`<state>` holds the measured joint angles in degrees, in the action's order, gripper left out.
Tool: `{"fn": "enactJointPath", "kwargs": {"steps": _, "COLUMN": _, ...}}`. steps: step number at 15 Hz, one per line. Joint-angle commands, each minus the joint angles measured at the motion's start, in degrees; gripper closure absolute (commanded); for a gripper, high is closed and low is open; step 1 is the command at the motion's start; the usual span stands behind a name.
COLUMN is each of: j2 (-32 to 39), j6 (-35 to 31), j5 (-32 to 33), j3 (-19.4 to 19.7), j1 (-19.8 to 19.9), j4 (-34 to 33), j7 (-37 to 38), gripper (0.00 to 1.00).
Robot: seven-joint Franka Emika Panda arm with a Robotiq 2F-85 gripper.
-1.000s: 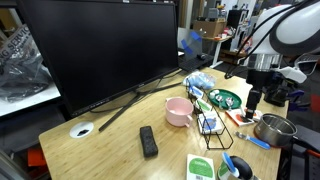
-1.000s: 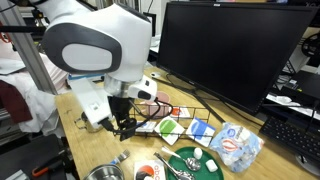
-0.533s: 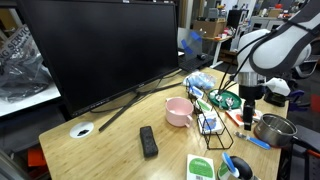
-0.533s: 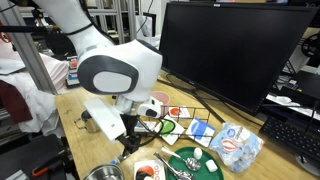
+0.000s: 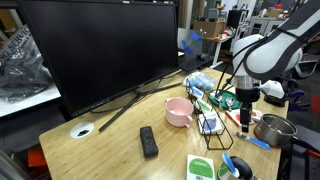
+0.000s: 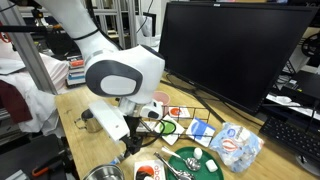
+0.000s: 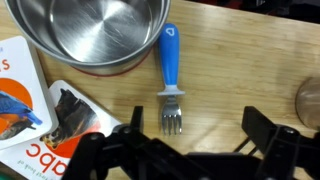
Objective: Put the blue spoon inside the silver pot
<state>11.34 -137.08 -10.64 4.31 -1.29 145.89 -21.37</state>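
- Counting the task's things gives one silver pot [image 7: 95,35] and one blue spoon [image 7: 170,62], both on the wooden desk [image 7: 240,60].
- The pot's inside shows only bare steel in the wrist view.
- The blue spoon lies flat on the desk outside the pot, just beside its rim. Its blue handle points up toward the pot's side and its grey end points toward the end effector [image 7: 190,150]. That grey end looks pronged, like a fork's.
- One end effector is in sight, with its fingers spread wide and gripping nothing. In the wrist view they sit low in the frame, one on each side of the utensil's grey end and below it.
- In an exterior view the end effector [image 5: 247,119] hangs over the desk, between the dark green dish [image 5: 225,99] and the silver pot [image 5: 273,128].
- One pink cup [image 5: 178,111] stands near the middle of the desk, and I cannot tell what it holds.
- The one green dish [image 6: 195,160] carries a few pale pieces, too small to name.
- Two picture cards [image 7: 55,125] lie overlapping beside the pot, one printed "abc".
- One black remote [image 5: 148,140] lies flat in front of the single large monitor [image 5: 100,50].
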Motion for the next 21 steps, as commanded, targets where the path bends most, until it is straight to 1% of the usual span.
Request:
{"fn": "enactJointPath", "kwargs": {"steps": 1, "j2": 1.0, "j6": -0.8, "j5": -1.5, "j3": -2.5, "j1": 2.8, "j4": 0.4, "j7": -0.1, "gripper": 0.00}}
{"fn": "enactJointPath", "kwargs": {"steps": 5, "j2": 2.8, "j6": -4.4, "j5": -2.2, "j3": -3.4, "j1": 3.3, "j4": 2.2, "j7": 1.5, "gripper": 0.00}}
{"fn": "enactJointPath", "kwargs": {"steps": 7, "j2": 4.3, "j6": -5.0, "j5": -3.8, "j3": -4.4, "j1": 4.6, "j4": 1.8, "j7": -0.5, "gripper": 0.00}}
{"fn": "enactJointPath", "kwargs": {"steps": 10, "j2": 6.3, "j6": -6.9, "j5": -3.4, "j3": -4.9, "j1": 5.7, "j4": 1.1, "j7": -0.6, "gripper": 0.00}}
{"fn": "enactJointPath", "kwargs": {"steps": 15, "j2": 7.9, "j6": -7.3, "j5": -1.2, "j3": -5.1, "j1": 6.4, "j4": 0.2, "j7": 0.4, "gripper": 0.00}}
{"fn": "enactJointPath", "kwargs": {"steps": 21, "j2": 9.0, "j6": -7.2, "j5": 2.5, "j3": -4.1, "j1": 6.3, "j4": -0.4, "j7": 1.8, "gripper": 0.00}}
